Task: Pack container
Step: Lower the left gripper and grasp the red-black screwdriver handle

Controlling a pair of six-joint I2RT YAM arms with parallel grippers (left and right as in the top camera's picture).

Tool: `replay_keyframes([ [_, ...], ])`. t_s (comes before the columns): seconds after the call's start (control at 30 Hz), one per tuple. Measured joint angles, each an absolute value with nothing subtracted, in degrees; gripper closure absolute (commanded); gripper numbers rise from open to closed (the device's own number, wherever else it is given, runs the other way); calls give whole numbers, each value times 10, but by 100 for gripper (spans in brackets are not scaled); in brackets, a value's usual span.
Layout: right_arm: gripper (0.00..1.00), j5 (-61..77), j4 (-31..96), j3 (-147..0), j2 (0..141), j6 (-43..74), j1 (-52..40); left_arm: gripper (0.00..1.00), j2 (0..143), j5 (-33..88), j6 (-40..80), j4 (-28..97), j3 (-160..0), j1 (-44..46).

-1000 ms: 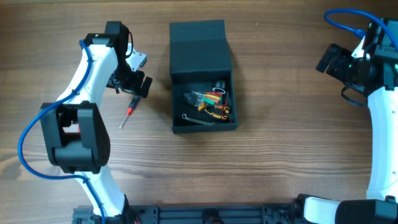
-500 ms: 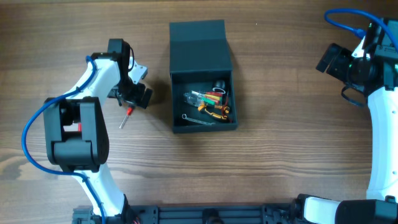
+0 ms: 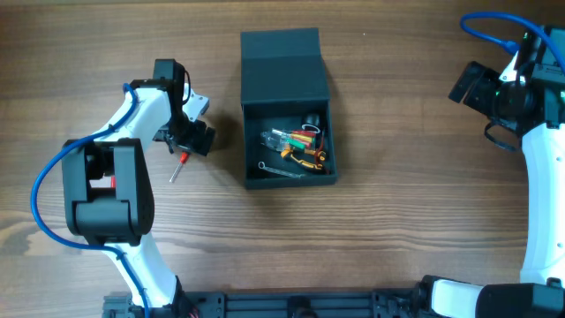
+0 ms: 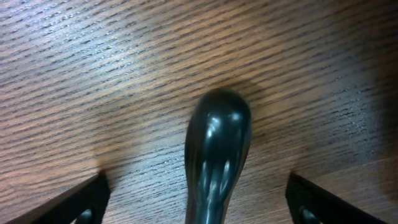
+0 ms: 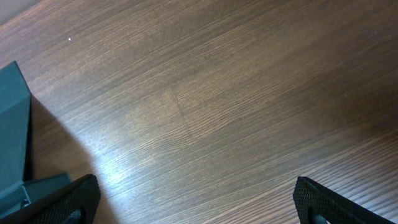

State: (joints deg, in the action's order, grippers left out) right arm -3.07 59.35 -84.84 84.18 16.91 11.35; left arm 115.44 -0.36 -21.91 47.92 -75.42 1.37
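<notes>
**Inspector:** Step in hand?

**Assessor:** Picking up the screwdriver [image 4: 217, 149]. The left gripper [image 3: 189, 139] is spread wide and empty. The tool's dark handle lies on the counter [image 3: 397, 221] between its fingers [image 4: 87, 200]. The container [image 3: 284, 79] sits open to that gripper's right, with tools inside.

**Inspector:** Next?

**Assessor:** Probably close on the handle, lift, then carry right. The right gripper [image 3: 466, 85] is spread, empty and well apart.

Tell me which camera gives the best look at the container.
The overhead view. It shows the whole container, with its lid folded back and small tools lying inside. The right wrist view catches only an edge of it at the left border. The left wrist view shows none of it.
</notes>
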Motion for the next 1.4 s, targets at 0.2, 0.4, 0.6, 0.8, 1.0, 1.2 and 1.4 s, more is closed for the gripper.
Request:
replay_keyframes([
  [0.2, 0, -31, 594, -848, 842, 169, 114, 44, 1154, -3, -208, 479, -754, 14],
  [0.4, 0, -31, 594, -848, 842, 169, 114, 61, 1154, -2, -206, 479, -754, 14],
  [0.6, 0, -31, 594, -848, 842, 169, 114, 75, 1154, -1, -205, 479, -754, 13],
  [0.8, 0, -31, 594, -848, 842, 169, 114, 96, 1154, 1, -203, 481, -754, 13],
  [1.0, 0, -31, 594, -848, 842, 169, 114, 96, 1152, 4, -185, 483, -754, 13],
  [1.2, 0, -31, 594, -848, 842, 169, 114, 96, 1146, 10, -142, 506, -753, 14],
  [1.4, 0, -31, 593, -848, 842, 169, 114, 96, 1094, 37, -127, 603, -804, 36],
])
